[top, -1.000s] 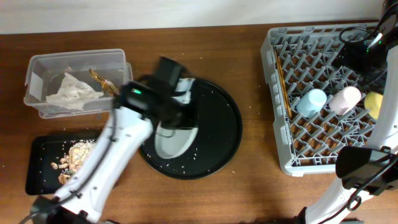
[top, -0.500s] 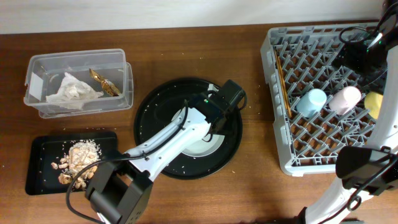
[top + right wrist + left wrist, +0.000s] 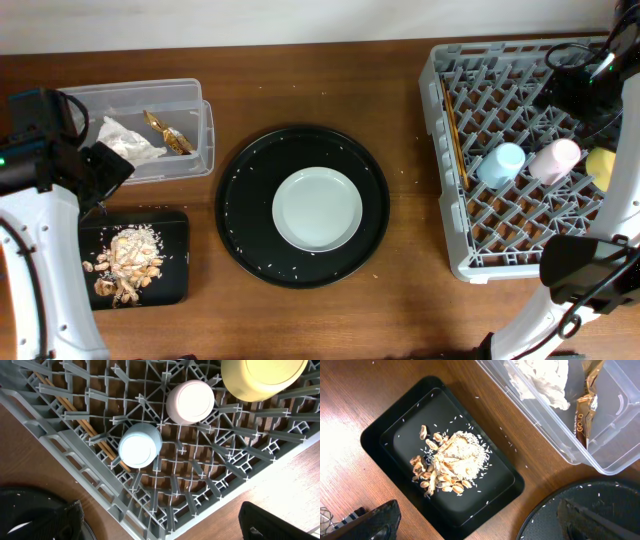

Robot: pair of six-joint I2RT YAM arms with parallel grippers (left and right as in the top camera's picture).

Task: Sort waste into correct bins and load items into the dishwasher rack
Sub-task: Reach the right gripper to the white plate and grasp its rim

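The pale grey-green plate [image 3: 317, 208] lies flat in the middle of the large round black tray [image 3: 240, 210]. My left gripper [image 3: 105, 172] [image 3: 480, 527] hangs open and empty above the shallow black tray [image 3: 178, 262] [image 3: 375, 440], which holds rice and brownish scraps [image 3: 125, 262] [image 3: 452, 462]. The clear box [image 3: 190, 110] [image 3: 615, 435] holds the white napkin [image 3: 125, 142] [image 3: 540, 377] and gold wrapper [image 3: 165, 130] [image 3: 585, 405]. The grey rack [image 3: 450, 200] [image 3: 65, 455] carries chopsticks [image 3: 455, 125] [image 3: 75, 412], blue cup [image 3: 500, 163] [image 3: 140, 445], pink cup [image 3: 555, 158] [image 3: 190, 402] and yellow bowl [image 3: 602, 166] [image 3: 262, 377]. My right gripper [image 3: 578, 72] [image 3: 165, 527] is open over the rack.
Loose rice grains dot the round black tray [image 3: 580, 520] and the wood between it and the bins. The right arm's base stands at the table's front right corner [image 3: 585, 270]. The rack's near-left corner sits close to the round tray [image 3: 30, 510].
My left arm swung from over the round tray back to the left, above the black tray, and its jaws opened. The plate now lies uncovered on the round tray. The right arm stayed still.
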